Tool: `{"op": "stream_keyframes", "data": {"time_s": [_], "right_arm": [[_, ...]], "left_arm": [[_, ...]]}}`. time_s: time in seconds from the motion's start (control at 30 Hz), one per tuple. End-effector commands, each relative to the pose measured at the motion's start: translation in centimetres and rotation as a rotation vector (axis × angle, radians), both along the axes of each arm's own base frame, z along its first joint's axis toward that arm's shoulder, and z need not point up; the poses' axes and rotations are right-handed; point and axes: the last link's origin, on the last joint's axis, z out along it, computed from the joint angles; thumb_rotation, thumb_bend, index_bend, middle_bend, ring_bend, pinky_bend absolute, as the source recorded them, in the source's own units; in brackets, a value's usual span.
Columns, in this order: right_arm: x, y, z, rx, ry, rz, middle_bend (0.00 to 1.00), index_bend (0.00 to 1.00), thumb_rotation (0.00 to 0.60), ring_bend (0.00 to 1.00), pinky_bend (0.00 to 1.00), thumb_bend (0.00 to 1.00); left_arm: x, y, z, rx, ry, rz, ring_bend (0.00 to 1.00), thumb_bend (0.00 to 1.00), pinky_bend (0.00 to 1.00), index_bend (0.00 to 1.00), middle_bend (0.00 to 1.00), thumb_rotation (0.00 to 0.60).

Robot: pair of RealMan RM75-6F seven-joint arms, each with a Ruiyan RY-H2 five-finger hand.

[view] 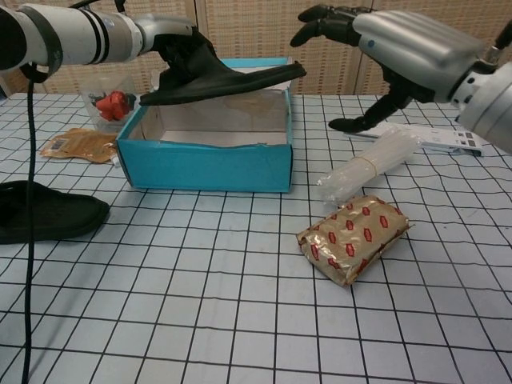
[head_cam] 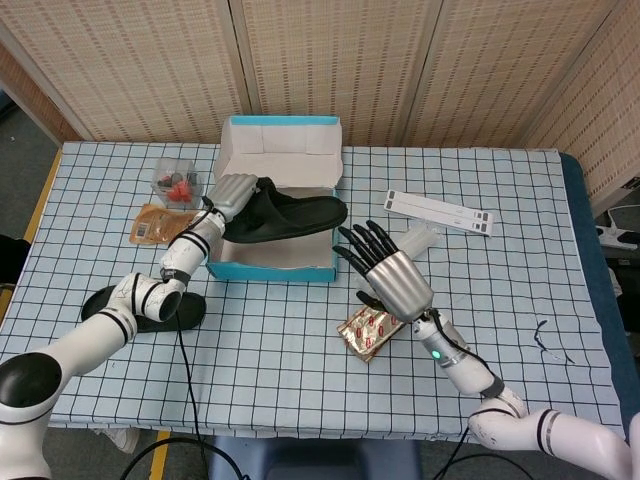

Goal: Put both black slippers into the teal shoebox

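Left arm (head_cam: 120, 315): white rounded segments, black bands at joints, thin black cable (head_cam: 185, 385) trailing off near edge of table. Left hand (head_cam: 230, 192): silver-grey ridged back. Right arm (head_cam: 540, 435): white shell, black ring, slim grey wrist with small green light. Right hand (head_cam: 385, 275): silver ribbed metallic back, black fingers (head_cam: 372, 240) and thumb.

- One black slipper (head_cam: 285, 214) (view: 224, 80) is up in the air over the open teal shoebox (head_cam: 272, 268) (view: 210, 164), roughly level, its heel reaching past the box's right wall.
- The other black slipper (head_cam: 145, 307) (view: 44, 211) lies flat on the checked cloth, left of the box and apart from it.
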Motion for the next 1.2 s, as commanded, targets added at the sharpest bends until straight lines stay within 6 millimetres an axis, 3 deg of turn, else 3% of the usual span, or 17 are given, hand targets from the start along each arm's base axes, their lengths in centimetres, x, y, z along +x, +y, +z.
{"op": "stream_keyframes", "data": {"time_s": [0.03, 0.27, 0.47, 0.87, 1.07, 1.2], "right_arm": [[1.7, -1.8, -1.1, -0.057, 0.024, 0.005, 0.00, 0.20, 0.600, 0.00, 0.00, 0.12], [3.2, -4.2, -2.8, -0.091, 0.038, -0.034, 0.00, 0.19, 0.600, 0.00, 0.00, 0.12], [4.5, -6.2, -3.8, -0.135, 0.066, -0.053, 0.00, 0.24, 0.600, 0.00, 0.00, 0.12], [5.8, -7.5, -5.7, -0.163, 0.119, -0.068, 0.00, 0.33, 0.600, 0.00, 0.00, 0.12], [5.8, -7.7, -6.4, -0.156, 0.115, -0.086, 0.02, 0.49, 0.600, 0.00, 0.00, 0.16], [6.1, -7.8, -7.0, -0.160, 0.111, -0.091, 0.15, 0.67, 0.600, 0.00, 0.00, 0.24]], "left_arm": [[0.0, 0.0, 0.8, -0.019, -0.007, 0.011, 0.48, 0.44, 0.53, 0.47, 0.50, 0.600], [-0.4, -0.5, 1.3, -0.044, -0.011, 0.021, 0.48, 0.44, 0.53, 0.47, 0.50, 0.600], [-0.4, -0.9, 0.7, -0.070, 0.012, 0.017, 0.48, 0.44, 0.53, 0.47, 0.50, 0.600], [-0.1, -1.5, 0.7, -0.096, 0.000, 0.009, 0.48, 0.44, 0.52, 0.46, 0.50, 0.600], [-0.3, -1.4, 0.8, -0.096, -0.001, 0.016, 0.48, 0.44, 0.52, 0.46, 0.50, 0.600], [-0.6, -1.3, 0.7, -0.100, 0.001, 0.027, 0.48, 0.44, 0.52, 0.46, 0.50, 0.600]]}}
